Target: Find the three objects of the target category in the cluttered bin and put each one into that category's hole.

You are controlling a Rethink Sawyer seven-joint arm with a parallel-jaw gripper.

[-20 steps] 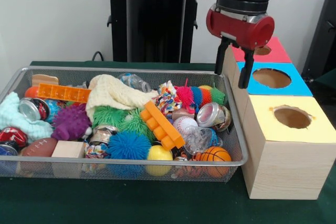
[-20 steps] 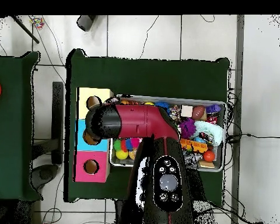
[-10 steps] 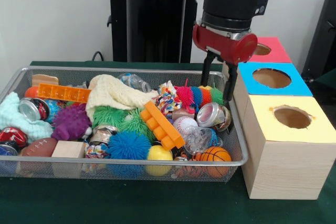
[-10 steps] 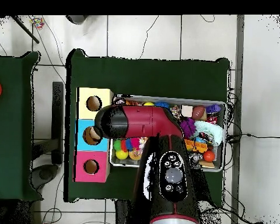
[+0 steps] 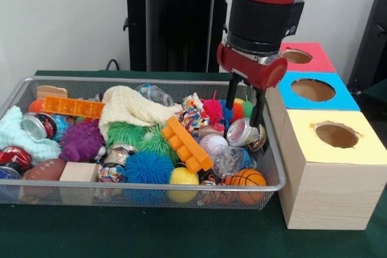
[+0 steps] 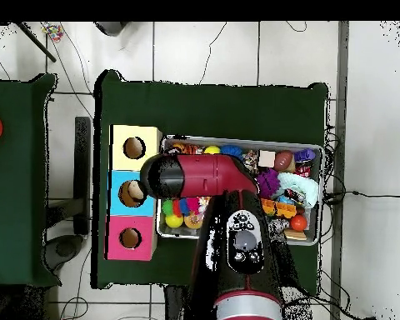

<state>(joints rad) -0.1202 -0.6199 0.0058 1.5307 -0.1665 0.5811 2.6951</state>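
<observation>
— Bottles? Two seen in the bin (image 5: 24,86): bottle (image 5: 156,95) at the far rim, bottle (image 5: 230,160) near the basketball (image 5: 248,179).
— Tool (image 5: 243,120)? One, fingers apart, above a can (image 5: 242,132).

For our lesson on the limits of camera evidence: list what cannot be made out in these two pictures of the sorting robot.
- Overhead view: the arm covers the gripper and much of the bin.
- Front view: the cream cloth hides most of a clear bottle.
- Front view: the inside of the yellow box is mostly out of sight.
</observation>
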